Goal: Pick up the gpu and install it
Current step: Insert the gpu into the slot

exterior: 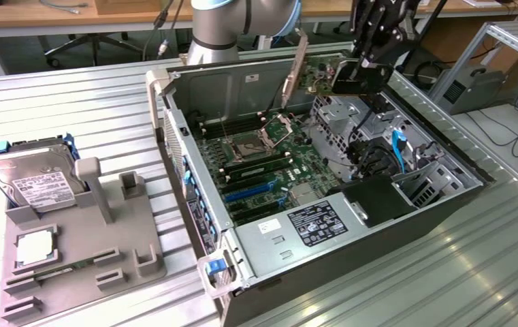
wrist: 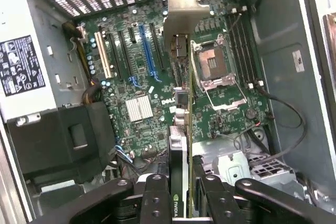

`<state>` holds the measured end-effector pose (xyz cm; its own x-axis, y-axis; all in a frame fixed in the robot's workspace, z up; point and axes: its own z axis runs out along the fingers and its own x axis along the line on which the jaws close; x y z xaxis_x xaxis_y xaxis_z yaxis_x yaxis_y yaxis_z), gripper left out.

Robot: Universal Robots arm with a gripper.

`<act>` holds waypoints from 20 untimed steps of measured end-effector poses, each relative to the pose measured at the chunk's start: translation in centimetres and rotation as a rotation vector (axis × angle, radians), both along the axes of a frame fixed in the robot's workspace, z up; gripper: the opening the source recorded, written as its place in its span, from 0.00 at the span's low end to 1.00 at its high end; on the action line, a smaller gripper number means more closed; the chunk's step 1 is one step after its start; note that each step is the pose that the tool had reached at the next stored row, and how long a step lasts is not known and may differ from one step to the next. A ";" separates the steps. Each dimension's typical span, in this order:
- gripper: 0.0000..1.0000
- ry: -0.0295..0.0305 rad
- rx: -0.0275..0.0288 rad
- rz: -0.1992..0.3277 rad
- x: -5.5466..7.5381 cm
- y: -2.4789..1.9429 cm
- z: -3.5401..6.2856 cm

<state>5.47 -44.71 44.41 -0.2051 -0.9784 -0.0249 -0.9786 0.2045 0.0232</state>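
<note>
Arm point(exterior: 218, 30) cut off at the frame top in the exterior view; only its grey-and-blue column and the black wrist show. The wrist hangs over the open computer case point(exterior: 172, 129), pointing down into it. Claw point(exterior: 361, 76) is hard to read there, dark against dark. The wrist view settles it: both black fingers point(wrist: 157, 198) press the sides of the gpu point(wrist: 178, 145), so the claw is clamped on the card. The card is seen edge-on, its faces hidden, and its silver bracket at the end farthest from the claw covers part of the slot row. The gpu hangs clear above the motherboard point(wrist: 136, 77), which lies below the claw, with the open CPU socket point(wrist: 215, 66) just beside the card's line. The exterior view adds the hard drive point(exterior: 32, 180) upright in a grey fixture point(exterior: 104, 245) on the ribbed surface point(exterior: 77, 109), well apart from the claw, beyond the case wall.
</note>
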 end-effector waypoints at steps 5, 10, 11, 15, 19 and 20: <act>0.27 0.0000 0.0000 0.110 0.0 0.00 -0.11; 0.27 0.0000 -0.0005 0.170 0.0 0.14 -0.15; 0.27 0.0000 -0.0005 0.171 0.0 0.19 -0.15; 0.27 0.0000 -0.0005 0.173 0.0 0.20 -0.15; 0.27 -0.0018 0.0008 0.174 -0.1 0.21 -0.21; 0.27 -0.0029 0.0015 0.175 -0.2 0.21 -0.25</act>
<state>5.23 -44.50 44.16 -0.0316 -0.9991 -0.0267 -0.9993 0.0310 0.0206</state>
